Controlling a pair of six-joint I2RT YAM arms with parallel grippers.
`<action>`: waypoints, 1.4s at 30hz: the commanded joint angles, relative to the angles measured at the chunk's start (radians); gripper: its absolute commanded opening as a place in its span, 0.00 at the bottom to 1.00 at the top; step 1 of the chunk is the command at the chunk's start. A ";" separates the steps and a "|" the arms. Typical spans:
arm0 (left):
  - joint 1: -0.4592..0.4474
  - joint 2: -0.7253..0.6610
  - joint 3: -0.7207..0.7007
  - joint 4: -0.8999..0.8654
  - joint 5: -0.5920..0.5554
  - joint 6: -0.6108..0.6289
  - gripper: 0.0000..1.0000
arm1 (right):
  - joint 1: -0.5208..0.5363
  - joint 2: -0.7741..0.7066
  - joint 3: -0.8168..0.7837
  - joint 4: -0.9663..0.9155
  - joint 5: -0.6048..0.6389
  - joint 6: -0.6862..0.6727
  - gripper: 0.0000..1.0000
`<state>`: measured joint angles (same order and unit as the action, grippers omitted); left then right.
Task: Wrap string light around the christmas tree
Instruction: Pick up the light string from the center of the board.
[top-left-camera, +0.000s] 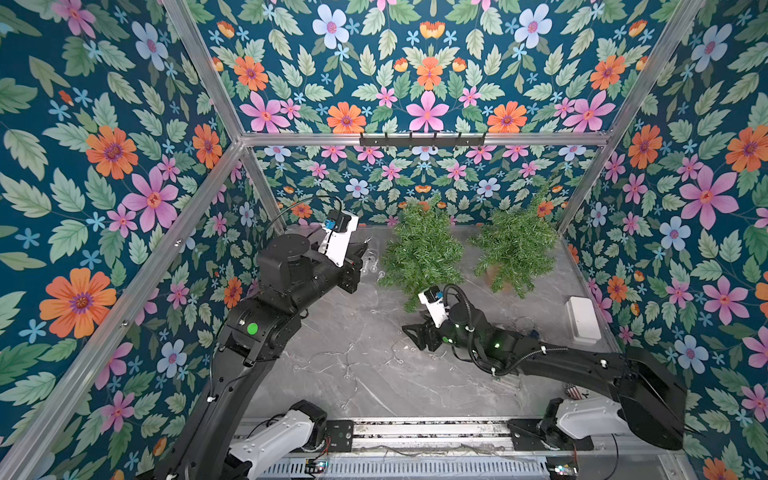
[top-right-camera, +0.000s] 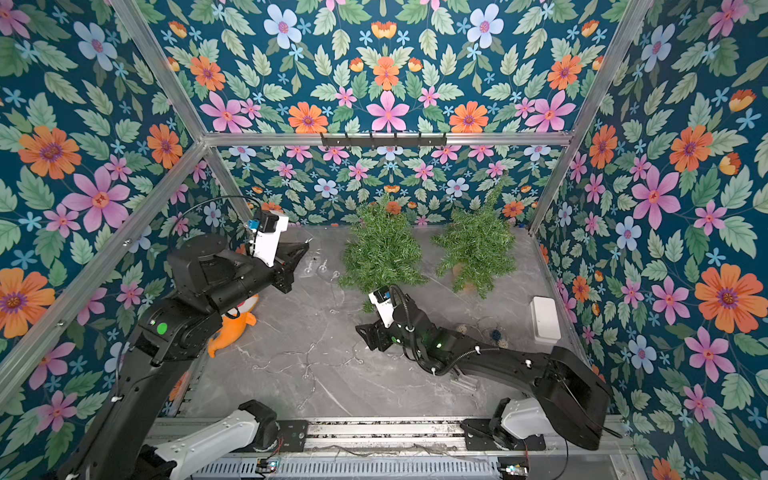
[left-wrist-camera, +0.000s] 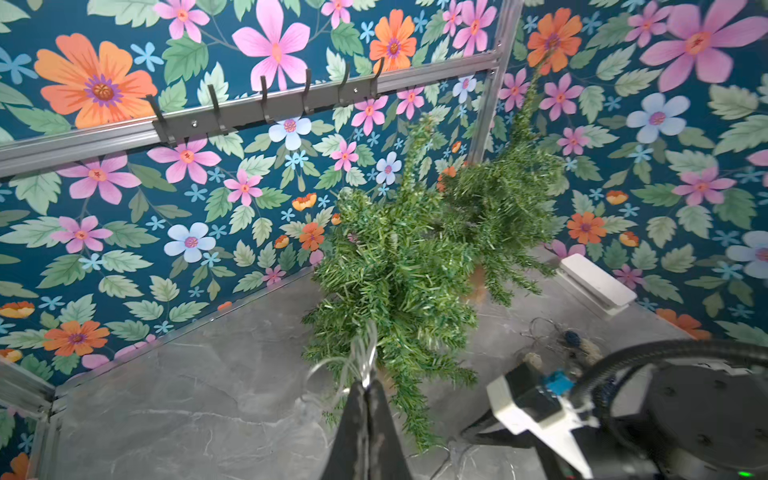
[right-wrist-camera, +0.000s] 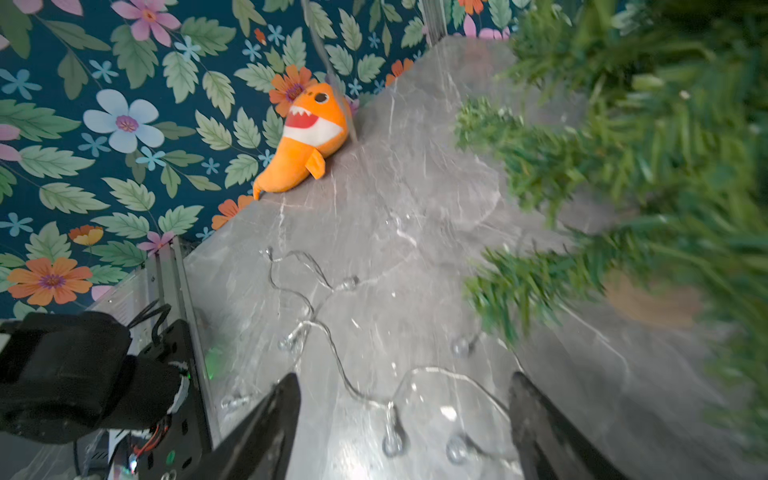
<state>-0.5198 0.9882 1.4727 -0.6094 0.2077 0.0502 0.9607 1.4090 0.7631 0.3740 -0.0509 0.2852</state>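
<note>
Holding the string: the left gripper (left-wrist-camera: 365, 386) is pinched fully shut on a small bunch of the clear string light (left-wrist-camera: 365, 357), lifted off the table (top-left-camera: 415, 395)
Left gripper's place: raised just beside the nearer christmas tree (top-left-camera: 422, 253), on its left flank, tips pointing at the lower branches
Right gripper (right-wrist-camera: 405, 376): jaws spread wide with nothing in them, low over the table in front of the tree's foot
Rest of the string: slack wire and small bulbs trail across the table, some lying directly under the right gripper's open jaws
Tree: upright, long axis vertical, no wire on its branches that I can make out
Relation that matters: the held end sits to the tree's left and the loose length to its front, so the wire has to travel sideways round the upright trunk; the left arm is nearer the branches, the right nearer the slack
Likely step: the first turn looks not yet begun
Risk: thin clear wire could snag on the needles
Nearby: second tree (top-left-camera: 517, 249) to the right, white box (top-left-camera: 582, 320), orange shark plush (top-right-camera: 235, 328)
</note>
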 joint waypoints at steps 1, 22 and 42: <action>0.000 -0.010 0.015 -0.032 0.048 -0.006 0.00 | 0.007 0.076 0.036 0.185 0.019 -0.052 0.78; 0.000 -0.040 0.077 -0.073 0.044 0.027 0.00 | 0.051 0.499 0.165 0.505 0.195 -0.154 0.60; 0.064 0.102 -0.191 0.251 -0.260 0.118 0.00 | 0.115 -0.240 -0.034 -0.372 0.158 -0.019 0.00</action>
<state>-0.4755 1.0649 1.2751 -0.4892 -0.0395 0.1509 1.0744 1.2266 0.7315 0.2302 0.1047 0.2481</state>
